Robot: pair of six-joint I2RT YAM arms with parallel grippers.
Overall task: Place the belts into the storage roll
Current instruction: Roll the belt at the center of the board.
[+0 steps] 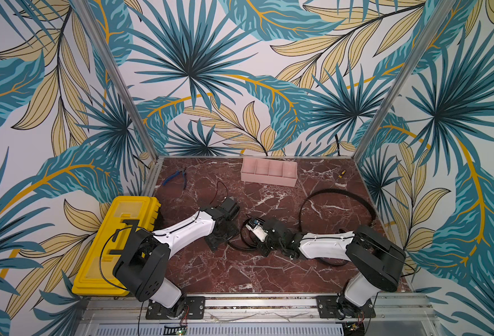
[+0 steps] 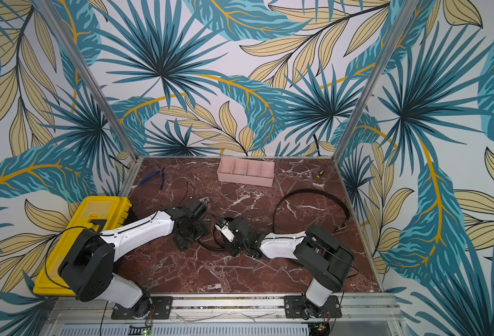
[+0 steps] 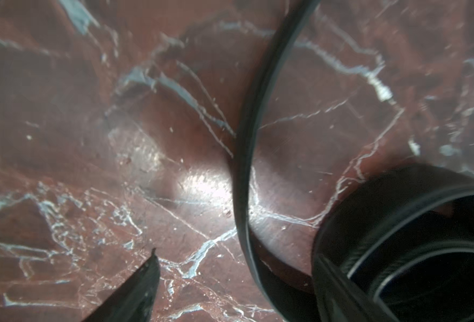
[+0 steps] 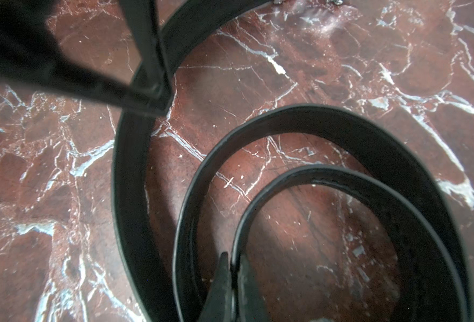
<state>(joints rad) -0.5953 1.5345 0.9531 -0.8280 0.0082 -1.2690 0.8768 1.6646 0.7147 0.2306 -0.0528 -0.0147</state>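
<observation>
On belt [image 4: 314, 120], right hand [image 4: 233, 262], clamped.

The left arm [image 1: 187, 229] and right arm [image 1: 321, 245] share one build: smooth white plastic shells [image 2: 141, 229] dotted with small dark screws, joined by matte black rounded joint housings [image 1: 145, 261]. A thin black cable [image 1: 100, 259] loops out from the left shoulder and runs along the shell. The right wrist bears a small white block [image 1: 257, 231] with a blue mark. Black base plates [image 1: 196, 308] carry silver bolts
</observation>
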